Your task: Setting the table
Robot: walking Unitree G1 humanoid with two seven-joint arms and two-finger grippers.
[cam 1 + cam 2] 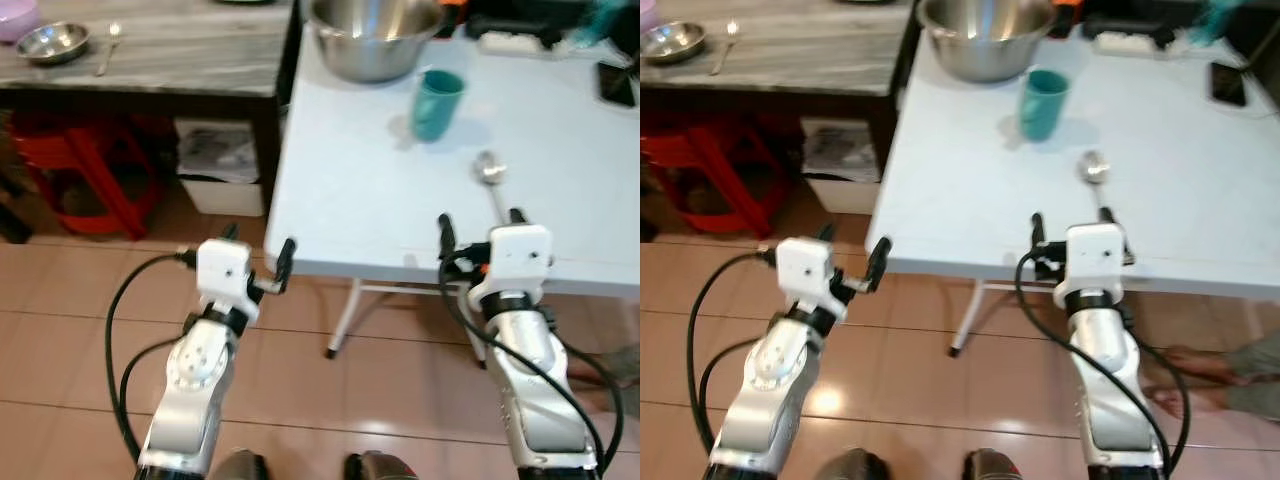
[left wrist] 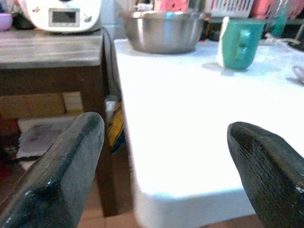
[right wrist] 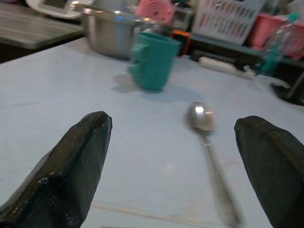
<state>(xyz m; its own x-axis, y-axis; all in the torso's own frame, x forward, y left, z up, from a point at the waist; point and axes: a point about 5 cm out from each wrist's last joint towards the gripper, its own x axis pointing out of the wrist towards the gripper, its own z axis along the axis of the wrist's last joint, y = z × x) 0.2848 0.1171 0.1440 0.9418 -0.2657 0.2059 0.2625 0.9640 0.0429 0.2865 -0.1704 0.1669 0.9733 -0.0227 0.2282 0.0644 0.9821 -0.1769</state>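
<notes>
**Both tools open at the near edge of the white desk**

A floor of reddish-brown tiles [image 1: 80, 300] runs beneath a white rectangular folding desk [image 1: 360, 190], which stands beside a darker desk with a grey wood-grain top [image 1: 180, 50]. Under the darker desk sit a red plastic stool [image 1: 85, 175] and a white box holding papers [image 1: 218, 165].

On the white desk, a large stainless-steel mixing bowl [image 1: 372, 35] stands at the far side. A teal plastic mug [image 1: 437, 104] stands upright just in front of it, apart from the bowl. A long-handled metal spoon [image 1: 490, 180] lies nearer the front edge, bowl end toward the mug and handle pointing toward the robot. A dark phone [image 1: 1227, 83] lies at the far right of the desk.

The right tool [image 1: 480, 225] hovers over the front edge of the white desk, its two black fingers [image 3: 76, 161] spread wide and holding nothing; the spoon's handle lies between them, untouched. The left tool [image 1: 258, 250] hangs just off the desk's near left corner, its fingers [image 2: 57, 175] likewise wide apart and empty.

On the grey-topped desk rest a small steel bowl [image 1: 52, 42] and a metal fork [image 1: 108, 45] just beside it. A white kitchen appliance [image 2: 61, 14] stands farther back. A person's bare feet [image 1: 1195, 375] rest on the tiles at the right.
</notes>
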